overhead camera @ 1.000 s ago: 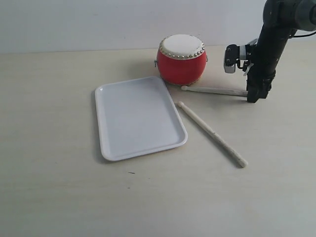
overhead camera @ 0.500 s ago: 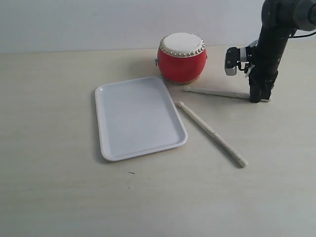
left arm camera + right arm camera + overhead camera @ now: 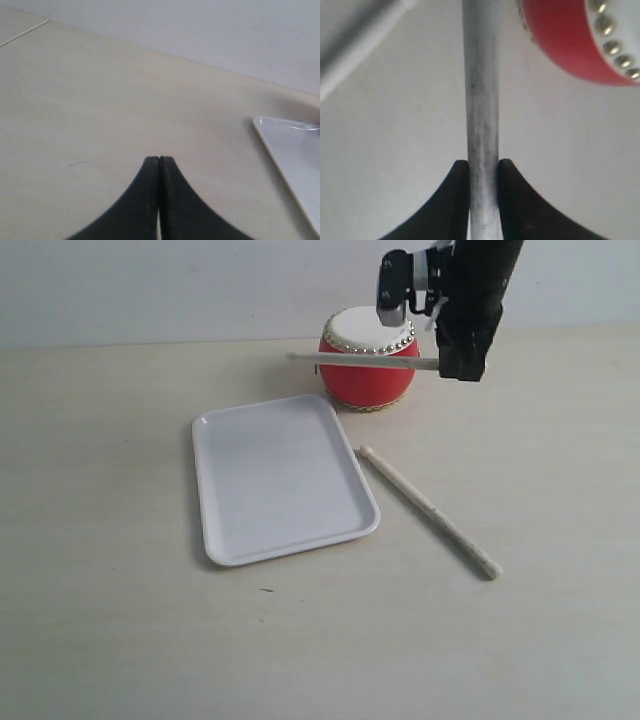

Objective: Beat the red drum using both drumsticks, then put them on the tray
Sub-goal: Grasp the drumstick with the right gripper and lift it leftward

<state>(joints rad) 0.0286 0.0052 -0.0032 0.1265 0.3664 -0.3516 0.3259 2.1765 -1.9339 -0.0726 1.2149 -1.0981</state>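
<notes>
The red drum (image 3: pixel 367 368) with its cream skin and silver studs stands at the back of the table; its red side and studs (image 3: pixel 575 40) also show in the right wrist view. My right gripper (image 3: pixel 458 368) is shut on the thick end of one drumstick (image 3: pixel 360 360), held level in the air across the front of the drum, tip pointing left. That same stick (image 3: pixel 481 100) runs between the black fingers (image 3: pixel 455 200). The second drumstick (image 3: pixel 428 511) lies on the table right of the white tray (image 3: pixel 212 502). My left gripper (image 3: pixel 159 160) is shut and empty, well above bare table.
A corner of the tray (image 3: pixel 295 155) shows in the left wrist view. The second drumstick (image 3: pixel 365 35) crosses a corner of the right wrist view. The pale table (image 3: pixel 120 640) meets a white wall behind the drum.
The right gripper has lifted its drumstick off the table and carried it up and to the left, from right of the drum to level across the drum's front.
</notes>
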